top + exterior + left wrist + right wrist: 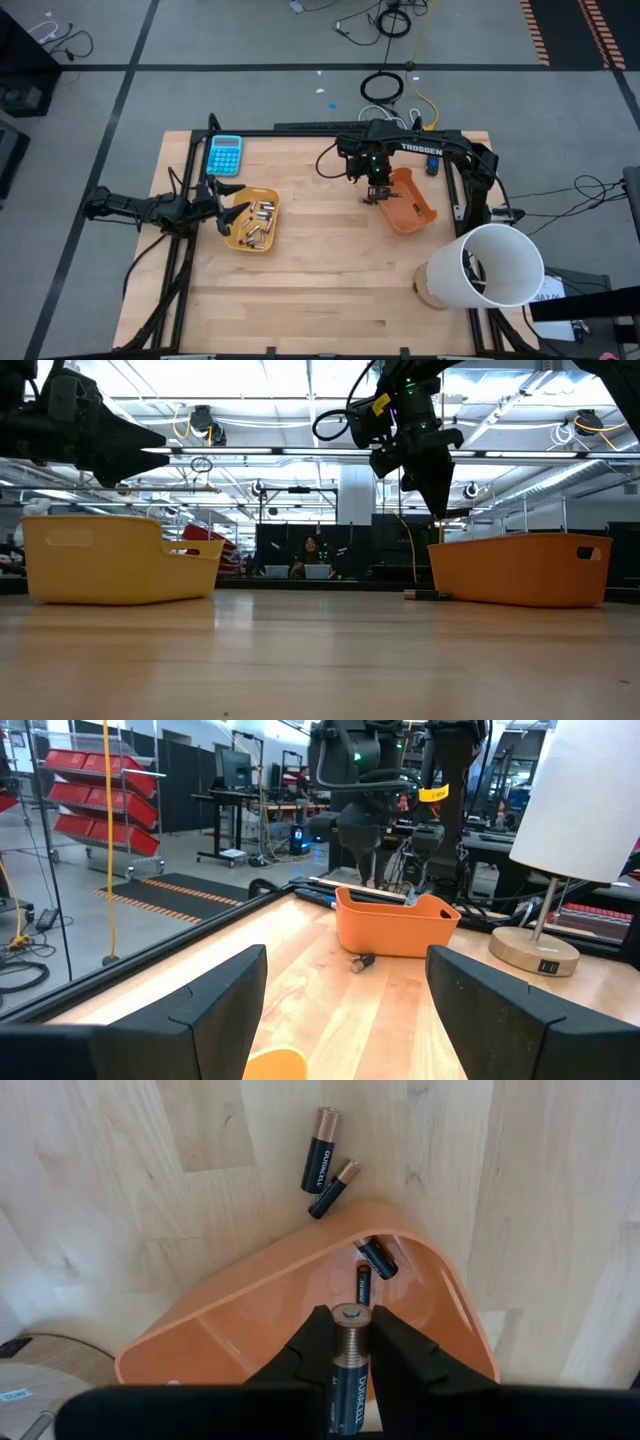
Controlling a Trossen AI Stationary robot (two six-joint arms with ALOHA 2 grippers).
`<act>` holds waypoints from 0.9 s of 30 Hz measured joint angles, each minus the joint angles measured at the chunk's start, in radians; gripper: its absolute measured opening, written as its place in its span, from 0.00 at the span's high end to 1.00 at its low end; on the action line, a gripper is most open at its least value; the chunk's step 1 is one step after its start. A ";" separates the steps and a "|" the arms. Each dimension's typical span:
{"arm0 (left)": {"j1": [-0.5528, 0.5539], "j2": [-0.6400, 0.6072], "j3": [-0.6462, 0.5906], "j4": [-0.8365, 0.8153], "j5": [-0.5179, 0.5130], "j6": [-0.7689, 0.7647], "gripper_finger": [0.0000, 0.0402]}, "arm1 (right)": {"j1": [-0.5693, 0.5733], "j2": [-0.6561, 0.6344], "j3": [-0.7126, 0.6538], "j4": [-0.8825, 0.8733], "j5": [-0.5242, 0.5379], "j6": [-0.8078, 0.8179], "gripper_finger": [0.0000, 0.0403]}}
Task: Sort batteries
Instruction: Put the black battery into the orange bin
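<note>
wooden table (330, 290), right gripper (350, 1342) pinching battery (350, 1370), wrist view only

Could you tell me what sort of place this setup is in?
Probably a robotics lab or workshop: a wooden table in a large industrial hall, with red storage bins on racks, computer workstations behind, and cables on the floor.

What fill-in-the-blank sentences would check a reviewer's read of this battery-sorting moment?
1. The right gripper is shut on a dark ____.
2. It hangs above the ____ tray.
3. Two dark batteries lie on the ____ beside that tray.
4. The left gripper, jaws ____, waits by the yellow tray.

Missing words: battery; orange; table; open
</note>
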 joint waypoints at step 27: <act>0.000 0.000 0.000 0.000 0.000 0.000 0.30 | 0.023 -0.002 -0.116 -0.070 0.032 0.245 0.76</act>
